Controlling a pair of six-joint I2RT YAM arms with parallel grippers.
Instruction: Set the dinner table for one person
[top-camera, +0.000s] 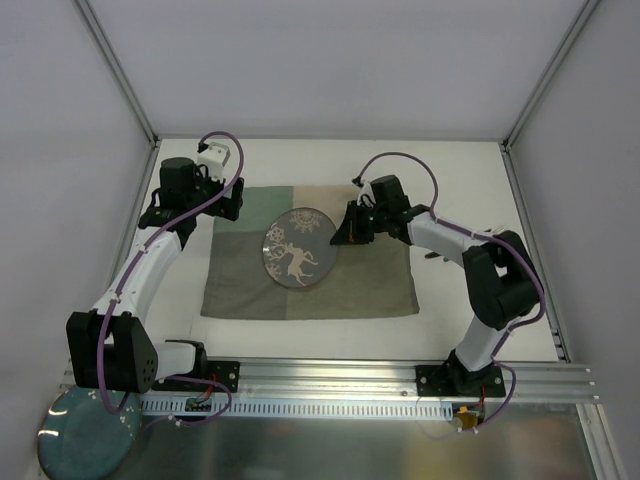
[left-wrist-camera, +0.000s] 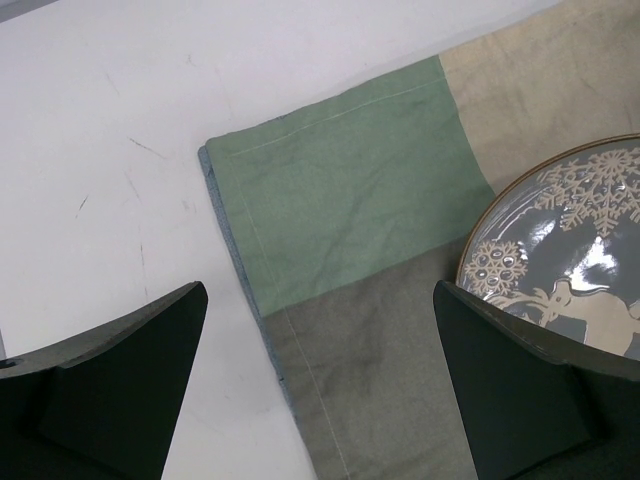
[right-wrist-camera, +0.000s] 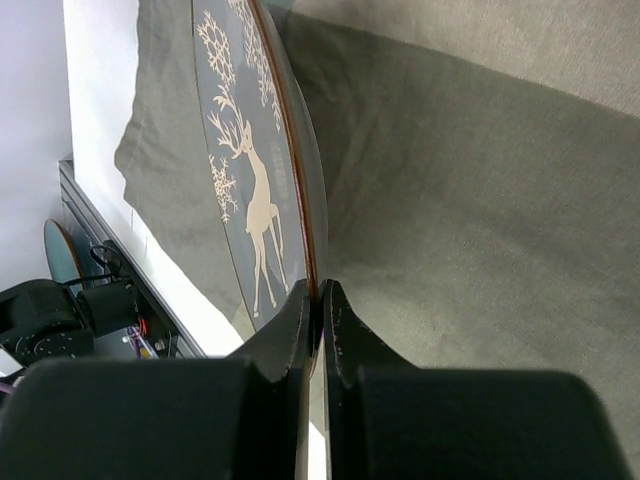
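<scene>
A grey plate (top-camera: 298, 248) with a cream deer and snowflakes lies on the green-and-beige patchwork mat (top-camera: 330, 290), which is spread on the white dinner table (top-camera: 450, 170). My right gripper (top-camera: 340, 232) is shut on the plate's right rim. In the right wrist view the gripper (right-wrist-camera: 322, 295) pinches the brown rim of the plate (right-wrist-camera: 240, 150) above the mat (right-wrist-camera: 480, 200). My left gripper (top-camera: 222, 207) hangs open over the mat's far-left corner. In the left wrist view this gripper (left-wrist-camera: 320, 380) holds nothing, with the mat (left-wrist-camera: 350, 200) below and the plate (left-wrist-camera: 570, 230) at the right.
A dark teal round plate (top-camera: 85, 440) sits off the table at the near left, beside the left arm's base. The aluminium rail (top-camera: 400, 385) carrying both arm bases runs along the near edge. Thin frame posts rise at the far corners.
</scene>
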